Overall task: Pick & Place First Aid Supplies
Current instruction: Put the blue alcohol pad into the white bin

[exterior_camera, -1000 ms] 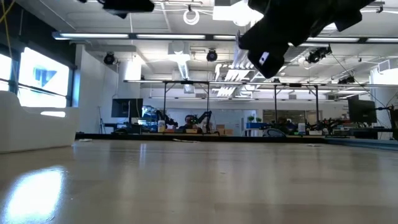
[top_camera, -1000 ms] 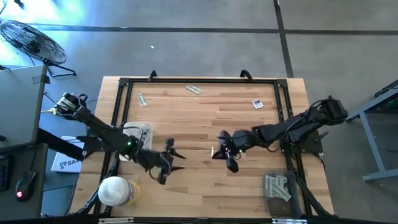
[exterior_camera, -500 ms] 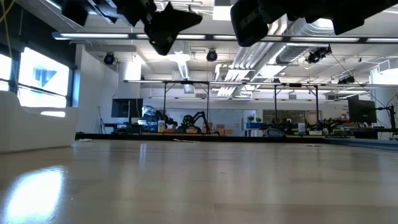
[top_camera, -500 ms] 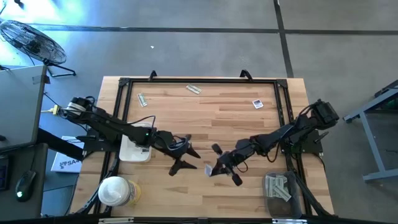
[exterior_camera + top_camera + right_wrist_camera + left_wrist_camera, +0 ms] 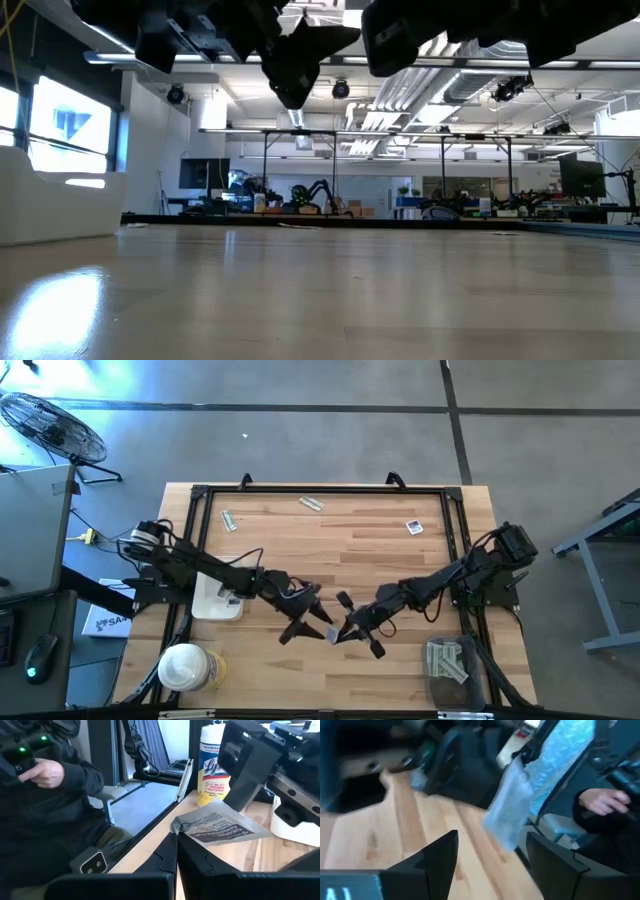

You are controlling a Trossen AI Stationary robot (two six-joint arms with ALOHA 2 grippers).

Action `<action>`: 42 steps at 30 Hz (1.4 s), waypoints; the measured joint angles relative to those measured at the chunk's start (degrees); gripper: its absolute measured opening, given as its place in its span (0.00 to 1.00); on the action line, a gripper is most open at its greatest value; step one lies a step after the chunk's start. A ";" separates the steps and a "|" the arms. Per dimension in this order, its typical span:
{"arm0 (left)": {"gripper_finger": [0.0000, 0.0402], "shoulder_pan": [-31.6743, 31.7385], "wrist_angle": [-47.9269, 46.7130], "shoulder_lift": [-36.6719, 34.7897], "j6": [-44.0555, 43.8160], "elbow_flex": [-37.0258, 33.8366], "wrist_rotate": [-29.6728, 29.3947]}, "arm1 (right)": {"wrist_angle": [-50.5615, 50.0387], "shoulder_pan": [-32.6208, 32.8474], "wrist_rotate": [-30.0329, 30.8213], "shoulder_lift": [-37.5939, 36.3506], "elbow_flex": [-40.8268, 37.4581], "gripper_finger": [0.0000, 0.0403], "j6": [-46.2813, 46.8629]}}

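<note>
Packet (image 5: 220, 827) clamped in right tool (image 5: 345, 632) mid-table; left tool (image 5: 312, 622) spread apart, facing it.

Overhead, table-level, two wrist views

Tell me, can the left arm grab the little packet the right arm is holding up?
Probably yes. The left gripper is open and close to the packet, which sticks out of the shut right gripper above the table, with nothing between them.
</note>
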 joint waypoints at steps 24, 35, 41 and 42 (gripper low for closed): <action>0.03 -0.03 -7.48 -3.24 4.87 0.13 -0.47 | -3.08 -0.24 2.61 -0.02 0.04 0.00 3.60; 0.00 -4.47 -25.85 -15.30 11.40 0.13 -17.85 | -4.60 -0.21 5.15 -0.02 0.04 0.12 6.99; 0.00 -8.70 -30.45 -18.81 12.74 0.04 -25.82 | -4.96 -0.16 8.60 -0.04 0.04 0.27 6.92; 0.00 -9.14 -31.91 -19.61 12.74 0.04 -27.28 | -5.21 -0.17 9.49 -0.07 0.04 0.29 7.09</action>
